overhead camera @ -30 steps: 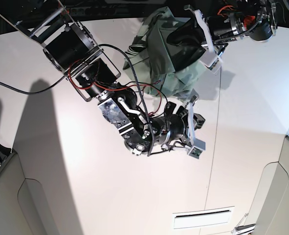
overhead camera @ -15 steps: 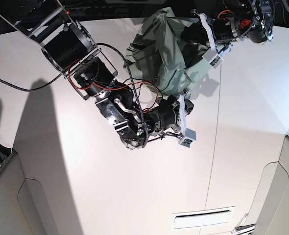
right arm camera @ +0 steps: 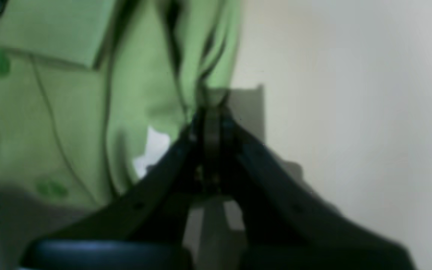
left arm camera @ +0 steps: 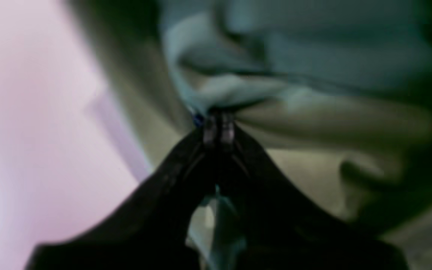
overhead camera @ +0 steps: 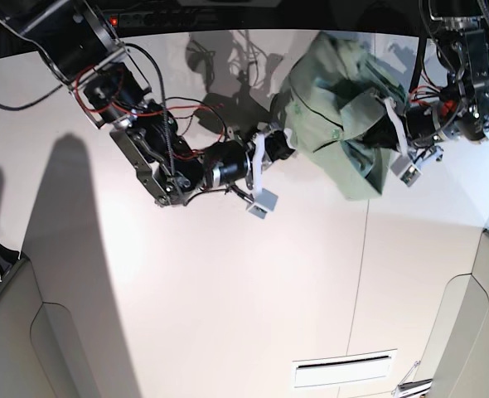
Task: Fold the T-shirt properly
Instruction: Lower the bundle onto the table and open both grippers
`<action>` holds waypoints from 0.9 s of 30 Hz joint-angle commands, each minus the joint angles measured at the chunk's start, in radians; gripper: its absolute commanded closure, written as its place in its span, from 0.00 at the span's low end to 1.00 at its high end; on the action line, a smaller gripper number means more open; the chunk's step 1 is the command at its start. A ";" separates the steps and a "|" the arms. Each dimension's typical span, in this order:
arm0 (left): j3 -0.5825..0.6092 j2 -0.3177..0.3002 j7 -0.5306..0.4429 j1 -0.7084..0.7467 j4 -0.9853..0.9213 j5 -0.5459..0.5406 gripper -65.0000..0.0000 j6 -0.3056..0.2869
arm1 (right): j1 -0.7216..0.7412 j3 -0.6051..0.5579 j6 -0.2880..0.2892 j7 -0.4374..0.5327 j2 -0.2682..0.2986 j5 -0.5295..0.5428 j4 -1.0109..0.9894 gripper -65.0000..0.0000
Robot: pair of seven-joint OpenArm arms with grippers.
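Two robot arms hold a pale green button-up shirt (overhead camera: pixel 336 133) bunched between them above the far end of a white bench (overhead camera: pixel 228 315). The right pincer (right arm camera: pixel 212 112) is pressed together on a fold of the shirt's edge, the cloth hanging in creases to its left. The left pincer (left arm camera: pixel 218 123) is likewise clamped on a gathered ridge of fabric, though that wrist view is blurred. In the base view, the shirt sags in a crumpled bundle, its lower corner drooping toward the bench.
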 commanded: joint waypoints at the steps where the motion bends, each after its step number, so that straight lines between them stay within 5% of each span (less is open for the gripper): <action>1: 0.001 -0.014 -0.019 -0.029 -0.011 -0.001 1.00 0.013 | -0.014 -0.004 -0.008 -0.087 0.021 -0.042 0.024 1.00; 8: 0.110 -0.011 -0.042 -0.147 -0.083 -0.011 1.00 0.013 | -0.135 -0.001 -0.016 -0.136 0.077 -0.005 0.222 1.00; 17: 0.263 -0.012 -0.045 -0.247 -0.083 -0.010 1.00 0.028 | -0.212 0.119 -0.027 -0.243 0.077 -0.017 0.447 1.00; 21: 0.246 -0.013 -0.022 -0.277 -0.055 -0.024 1.00 0.085 | -0.212 0.209 -0.027 -0.243 0.077 -0.020 0.495 1.00; 27: 0.101 -0.037 0.066 -0.285 0.141 -0.236 1.00 0.071 | -0.212 0.294 -0.028 -0.290 0.077 -0.001 0.526 1.00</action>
